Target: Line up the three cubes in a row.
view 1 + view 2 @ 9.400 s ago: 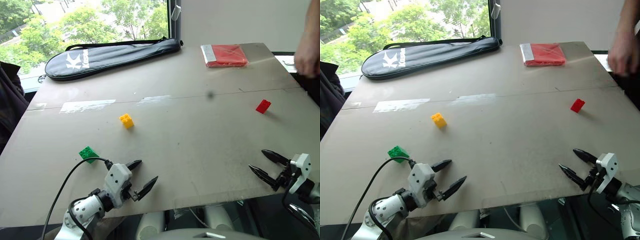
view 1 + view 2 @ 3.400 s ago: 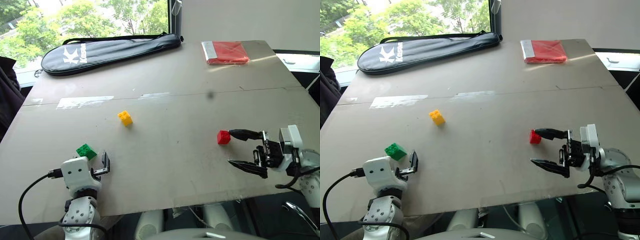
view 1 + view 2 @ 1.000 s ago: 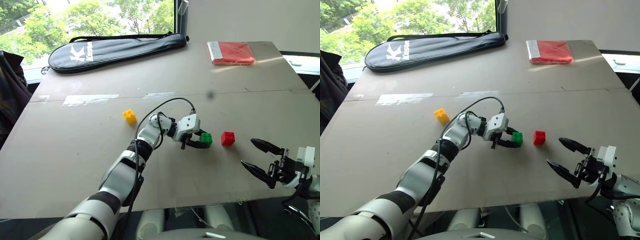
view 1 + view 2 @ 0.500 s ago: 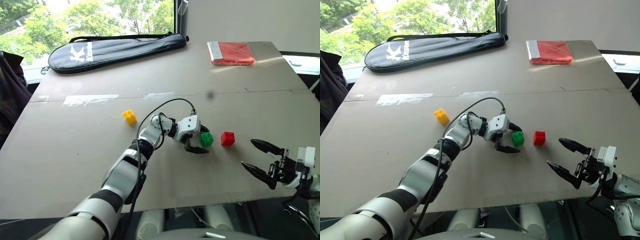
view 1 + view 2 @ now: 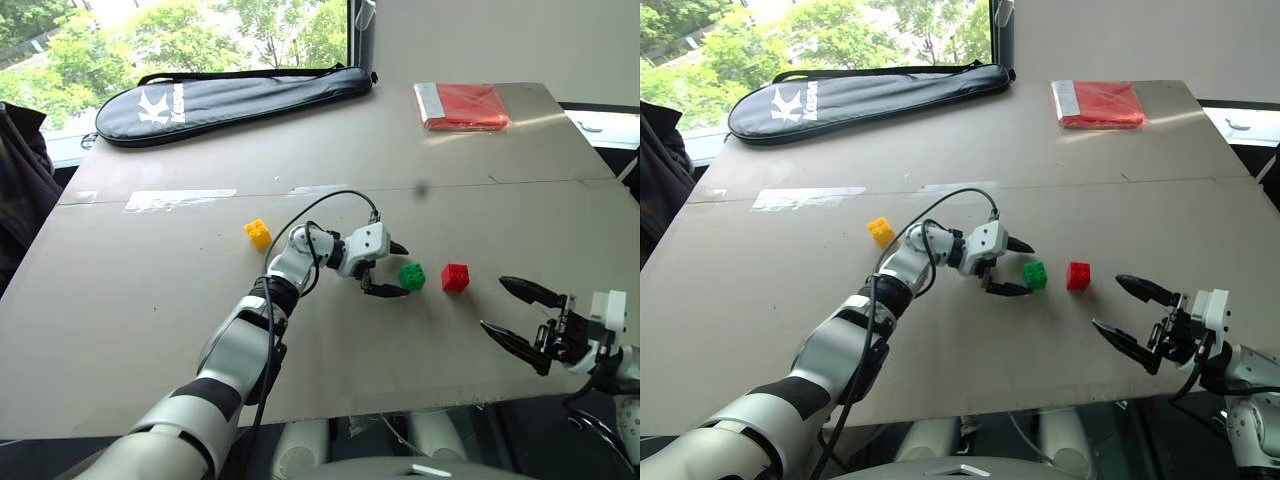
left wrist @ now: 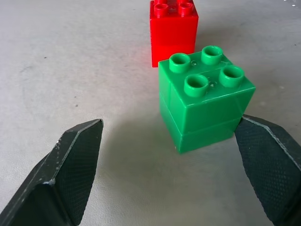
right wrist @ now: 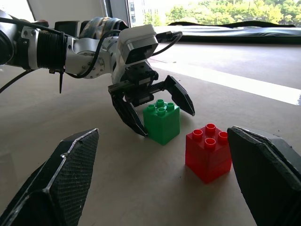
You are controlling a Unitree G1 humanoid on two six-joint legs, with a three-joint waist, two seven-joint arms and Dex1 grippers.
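The green cube (image 5: 411,276) stands on the brown table (image 5: 150,300), just left of the red cube (image 5: 455,277), a narrow gap between them. My left gripper (image 5: 404,271) is open, its fingers on either side of the green cube; one fingertip (image 6: 249,129) sits right at the cube's (image 6: 204,103) side. The red cube (image 6: 173,30) is just beyond it. The yellow cube (image 5: 258,234) lies apart, further left and a little further back. My right gripper (image 5: 494,305) hovers open near the front right edge, to the right of the red cube (image 7: 209,151), holding nothing.
A black racket bag (image 5: 230,95) lies along the far left of the table. A flat red packet with a white edge (image 5: 462,105) sits at the far right. A strip of clear tape (image 5: 180,200) is stuck left of centre. A dark garment (image 5: 20,190) hangs at the left edge.
My left gripper has opened and let go of the green cube, which now stands beside the red one. The right gripper has stayed put.
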